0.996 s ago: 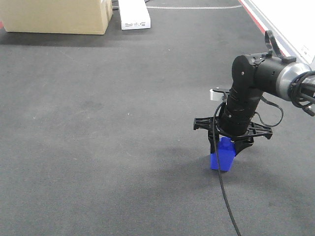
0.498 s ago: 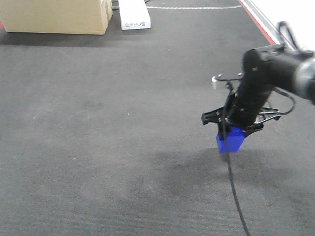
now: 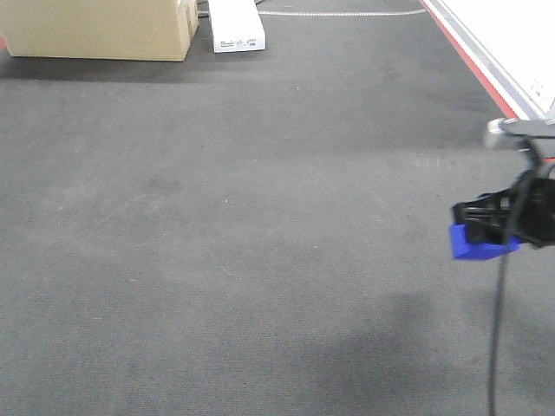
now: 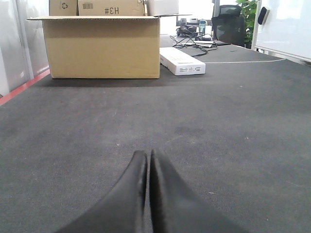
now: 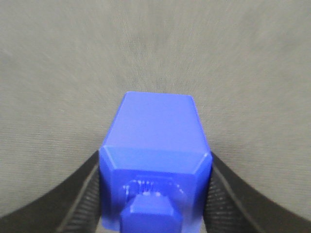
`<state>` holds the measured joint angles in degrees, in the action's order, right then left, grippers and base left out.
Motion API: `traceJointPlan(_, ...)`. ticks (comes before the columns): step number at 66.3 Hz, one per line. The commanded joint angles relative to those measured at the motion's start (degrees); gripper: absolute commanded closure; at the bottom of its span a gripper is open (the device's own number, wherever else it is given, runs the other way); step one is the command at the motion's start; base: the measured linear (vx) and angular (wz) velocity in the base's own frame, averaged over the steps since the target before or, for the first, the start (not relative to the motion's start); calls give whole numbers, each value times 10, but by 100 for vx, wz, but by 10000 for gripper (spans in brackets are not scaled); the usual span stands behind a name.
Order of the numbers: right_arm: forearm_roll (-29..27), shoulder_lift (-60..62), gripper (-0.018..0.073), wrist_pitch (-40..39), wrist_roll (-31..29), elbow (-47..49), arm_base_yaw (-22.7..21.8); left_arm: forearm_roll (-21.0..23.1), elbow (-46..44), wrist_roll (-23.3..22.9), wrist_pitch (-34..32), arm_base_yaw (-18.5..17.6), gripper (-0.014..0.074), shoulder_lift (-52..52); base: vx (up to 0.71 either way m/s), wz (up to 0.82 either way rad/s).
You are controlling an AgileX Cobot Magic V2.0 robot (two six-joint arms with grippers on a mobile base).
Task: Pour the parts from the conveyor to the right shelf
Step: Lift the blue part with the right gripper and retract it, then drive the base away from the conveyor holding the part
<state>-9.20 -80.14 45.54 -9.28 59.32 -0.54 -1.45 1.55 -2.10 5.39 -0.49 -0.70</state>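
The part, a small bright blue block [image 3: 479, 246], hangs above the dark grey conveyor [image 3: 217, 225] at the far right of the front view. My right gripper [image 3: 487, 232] is shut on it. In the right wrist view the blue block [image 5: 154, 141] fills the space between the two ribbed black fingers [image 5: 86, 194], with its stud towards the camera, and the right gripper [image 5: 155, 165] holds it clear of the belt. My left gripper [image 4: 147, 155] is shut and empty, well above the conveyor [image 4: 218, 126]. The right shelf is out of view.
A large cardboard box [image 3: 100, 28] and a long white box [image 3: 236, 24] stand at the far end of the belt; the cardboard box [image 4: 101, 46] and white box [image 4: 182, 61] also show in the left wrist view. A red edge strip [image 3: 473, 54] runs along the belt's right side.
The right arm has lifted the blue block off the belt and carried it to the right, almost out of the front view. The left gripper's earlier position is not shown.
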Motion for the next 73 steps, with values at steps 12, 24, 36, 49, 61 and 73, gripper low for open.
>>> traceJointPlan(12, -28, 203, 561, -57, -7, -82, -2, 4, -11, -4, -41, -3, 603, -8, 0, 0)
traceJointPlan(24, -31, 331, 561, -83, -11, -169, -2, 4, -11, -4, -41, -3, 603, -8, 0, 0)
traceJointPlan(36, -64, 460, 561, -158, -38, -253, -2, 4, -11, -4, -41, -3, 603, -8, 0, 0)
traceJointPlan(49, -63, 596, 561, -162, -58, -295, -2, 4, -11, -4, -41, -3, 603, -7, 0, 0)
traceJointPlan(61, -59, 712, 561, -142, -58, -302, -2, 4, -11, -4, -41, -3, 603, -7, 0, 0)
traceJointPlan(73, -49, 789, 561, -129, -58, -302, -2, 4, -11, -4, -41, -3, 603, -7, 0, 0)
